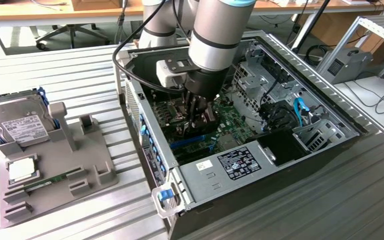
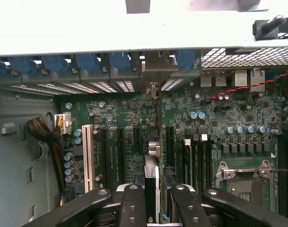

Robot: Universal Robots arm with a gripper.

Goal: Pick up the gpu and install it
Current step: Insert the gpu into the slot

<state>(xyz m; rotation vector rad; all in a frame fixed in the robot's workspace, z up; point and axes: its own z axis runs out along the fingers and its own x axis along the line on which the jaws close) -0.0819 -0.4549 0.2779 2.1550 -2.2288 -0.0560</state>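
GPU [image 2: 151, 182], seen edge-on in the wrist view, stands upright between the black fingers [image 2: 132, 208] of the tool [image 2: 152, 208], which pinch it from both sides. Its silver bracket end reaches toward the rear slot openings of the open computer case [image 1: 199, 172], above the green motherboard [image 2: 220, 118]. In the exterior view the tool [image 1: 197, 117] is lowered inside the case. Near the desk [image 1: 78, 70] edge at the exterior view's left, a grey holder tray [image 1: 98, 165] carries a hard drive [image 1: 20, 125] and a memory stick [image 1: 48, 180].
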